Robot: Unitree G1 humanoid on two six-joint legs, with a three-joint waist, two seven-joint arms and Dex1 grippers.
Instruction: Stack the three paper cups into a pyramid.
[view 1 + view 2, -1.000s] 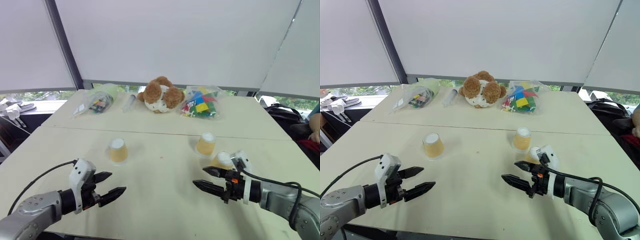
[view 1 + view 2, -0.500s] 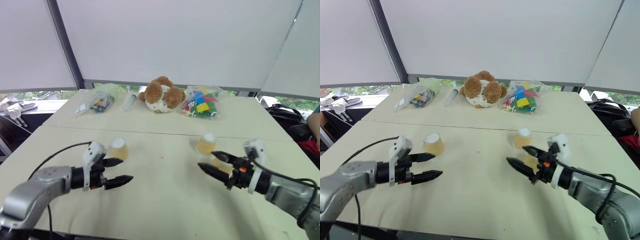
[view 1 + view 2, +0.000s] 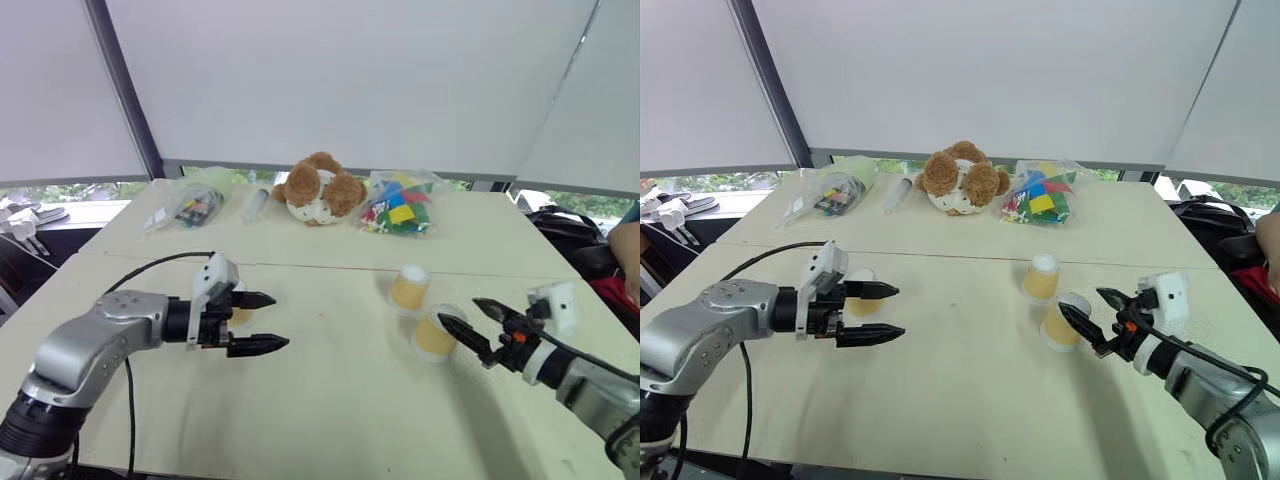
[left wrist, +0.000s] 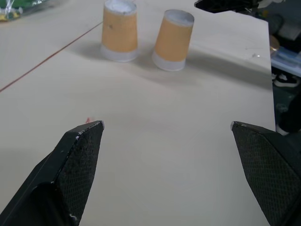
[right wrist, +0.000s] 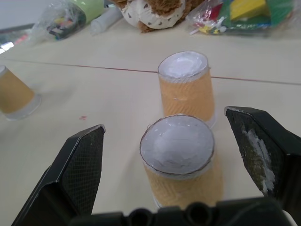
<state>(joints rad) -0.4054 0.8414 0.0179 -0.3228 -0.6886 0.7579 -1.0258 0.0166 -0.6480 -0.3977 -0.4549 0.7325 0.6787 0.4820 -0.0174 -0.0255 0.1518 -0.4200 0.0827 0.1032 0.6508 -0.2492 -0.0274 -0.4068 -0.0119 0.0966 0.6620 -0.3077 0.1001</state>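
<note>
Three tan-orange paper cups stand upside down on the table. Two are close together at the right: the far cup and the near cup. My right gripper is open just right of the near cup, pointing at it; in the right wrist view that cup sits low between the spread fingers, not gripped. The third cup stands at the left, partly hidden behind my open left gripper, which hovers over the table pointing right. The left wrist view looks past that gripper's fingers to the two right cups.
At the table's back lie a brown teddy bear, a bag of coloured blocks, a bag of small items and a clear tube. A person's arm shows at the right edge. A seam crosses the table.
My left gripper rose and moved right, now in front of the left cup. My right gripper swung right, uncovering the near right cup. Both stayed open.
</note>
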